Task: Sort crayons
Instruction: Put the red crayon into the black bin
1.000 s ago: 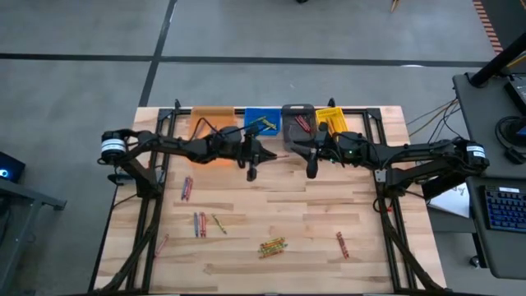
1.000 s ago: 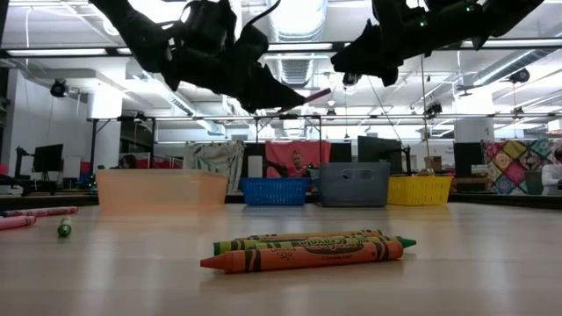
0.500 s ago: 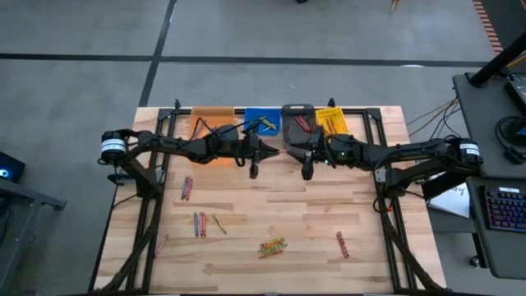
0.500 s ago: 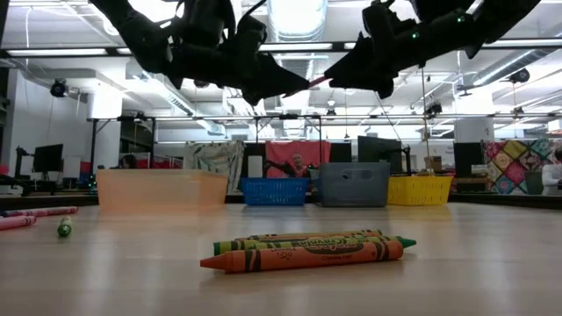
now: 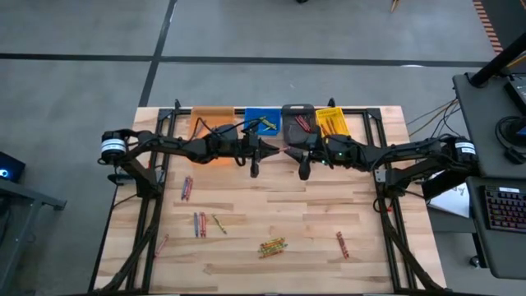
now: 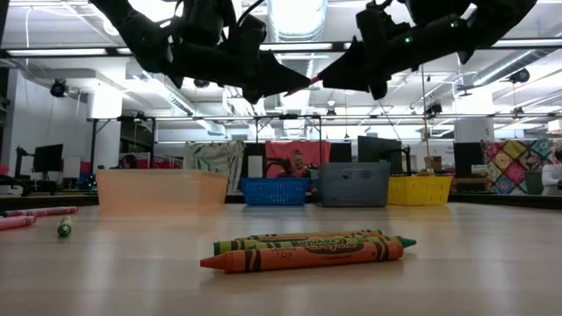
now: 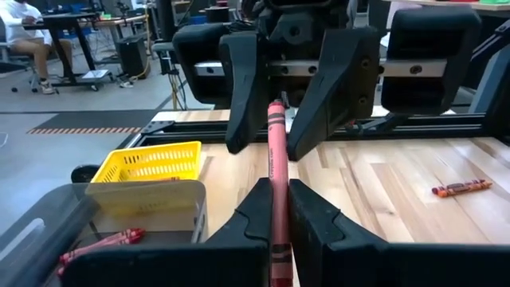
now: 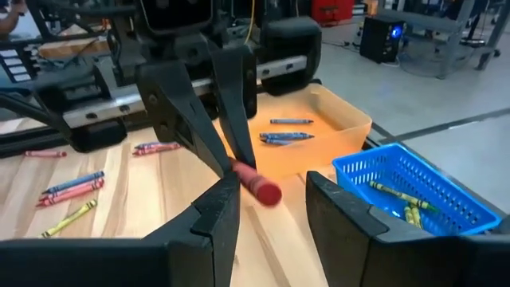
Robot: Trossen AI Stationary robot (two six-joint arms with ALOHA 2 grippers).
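Overhead, grey bin [image 5: 297, 120] holds red crayons [image 5: 302, 123]; left hand [image 5: 271, 151] pinches red crayon [image 7: 276, 183] between spread right hand [image 5: 289, 153] fingers.

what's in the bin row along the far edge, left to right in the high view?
orange bin → blue bin → grey bin → yellow bin

Robotics lab: exposed ceiling ducts [image 6: 299, 17], desks with monitors [image 6: 46, 158]
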